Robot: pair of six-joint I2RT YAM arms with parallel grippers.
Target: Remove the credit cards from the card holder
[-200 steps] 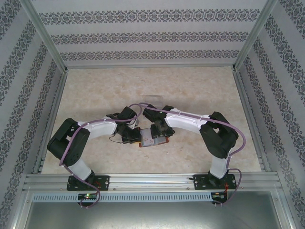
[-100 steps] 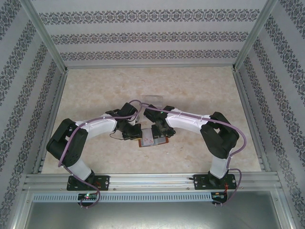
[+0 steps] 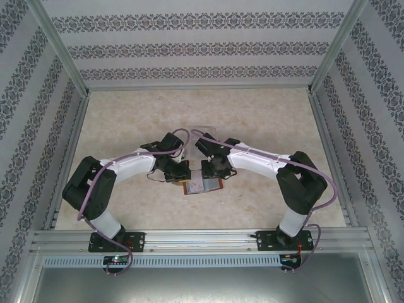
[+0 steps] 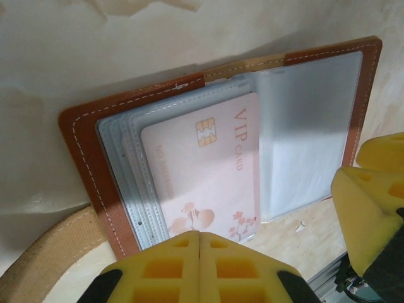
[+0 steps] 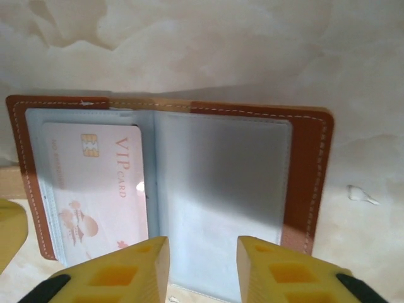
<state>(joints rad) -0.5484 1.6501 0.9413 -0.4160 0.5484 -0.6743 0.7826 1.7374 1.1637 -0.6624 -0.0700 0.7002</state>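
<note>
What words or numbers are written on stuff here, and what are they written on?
"VIP CARD": orange letters on the pale pink card tucked in the open brown wallet.
"NO" followed by a row of digits: along that same card's long edge. The digits are too faint to read.
Nothing else here can be read.

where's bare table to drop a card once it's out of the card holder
Widest free patch: the table between the arms and the back wall. A narrower bare strip runs between the card holder and the near rail, widening toward the right wall. Crowded: the centre, where the left gripper and right gripper meet over the open card holder.
</note>
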